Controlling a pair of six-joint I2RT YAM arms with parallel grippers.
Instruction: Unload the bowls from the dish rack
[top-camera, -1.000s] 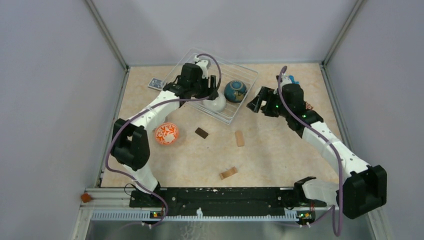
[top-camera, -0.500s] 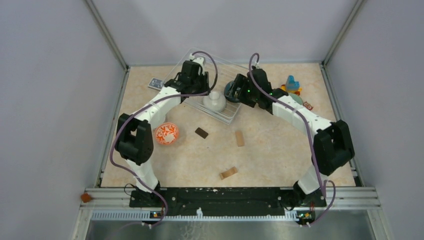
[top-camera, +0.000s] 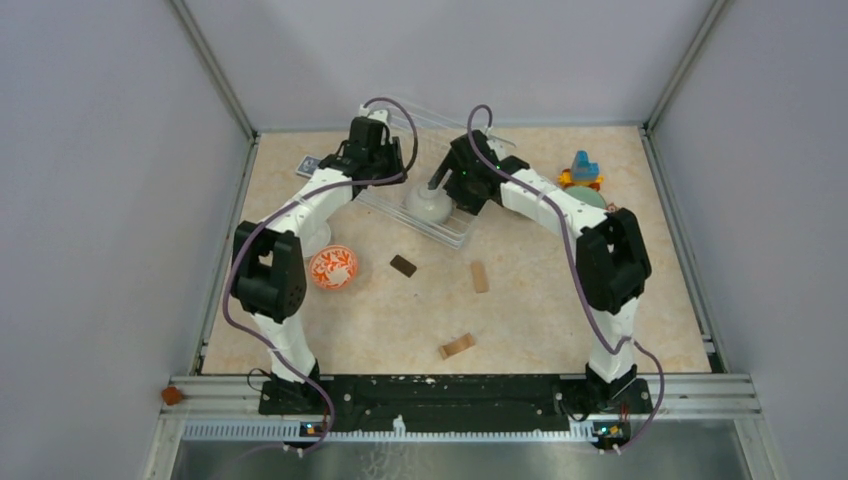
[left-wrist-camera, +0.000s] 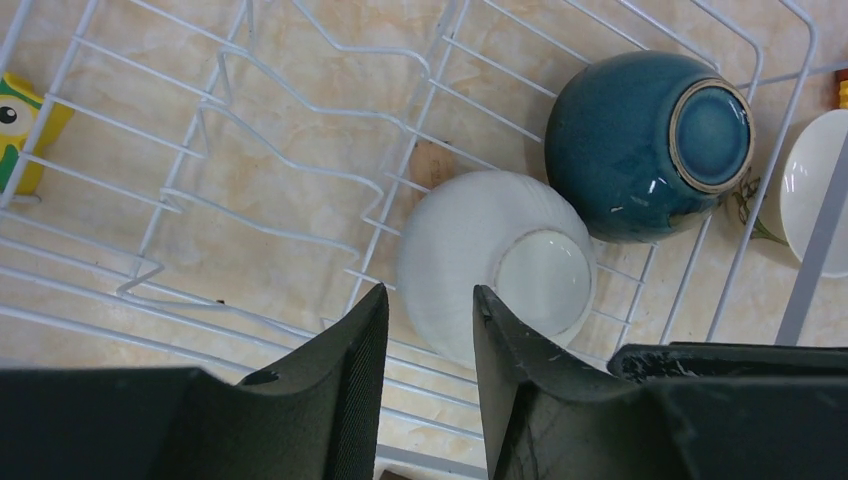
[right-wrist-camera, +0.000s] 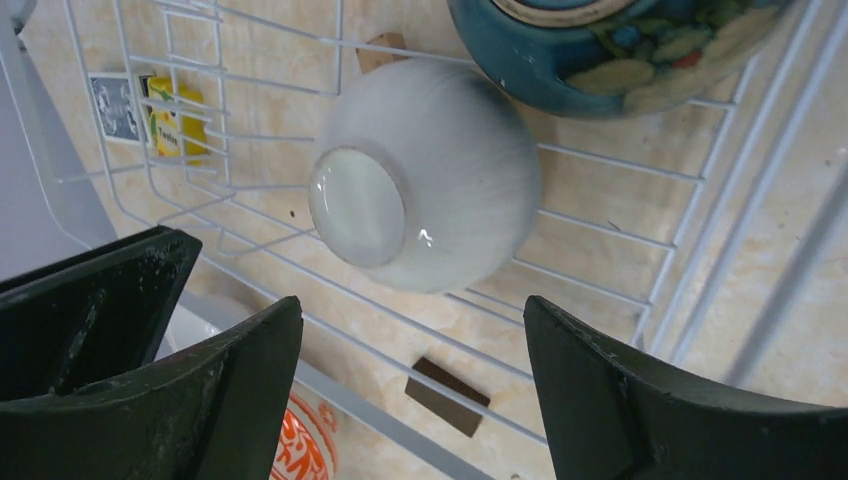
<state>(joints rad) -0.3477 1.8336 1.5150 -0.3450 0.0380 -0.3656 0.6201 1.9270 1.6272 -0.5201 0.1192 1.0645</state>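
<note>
The wire dish rack (top-camera: 452, 232) holds two upside-down bowls: a white bowl (top-camera: 428, 205) and a dark blue bowl (left-wrist-camera: 640, 145), which my right arm hides in the top view. My left gripper (top-camera: 385, 172) hovers over the rack, open a little and empty, its tips (left-wrist-camera: 428, 295) just short of the white bowl (left-wrist-camera: 500, 265). My right gripper (top-camera: 447, 188) is open wide and empty (right-wrist-camera: 412, 310), above the white bowl (right-wrist-camera: 430, 175) and beside the blue bowl (right-wrist-camera: 610, 40). The orange-patterned bowl (top-camera: 333, 267) sits on the table left of the rack, with another white bowl (left-wrist-camera: 815, 190) near it.
Brown blocks (top-camera: 403, 265) (top-camera: 480, 277) (top-camera: 457, 346) lie on the table in front of the rack. A blue and orange toy (top-camera: 582, 168) and a mint green bowl (top-camera: 592, 198) sit at the right. A card (top-camera: 313, 165) and a yellow owl toy (left-wrist-camera: 20, 130) lie beside the rack.
My right arm has swung left from the right side of the table to over the rack, covering the blue bowl. My left gripper has drawn back up-left from the white bowl.
</note>
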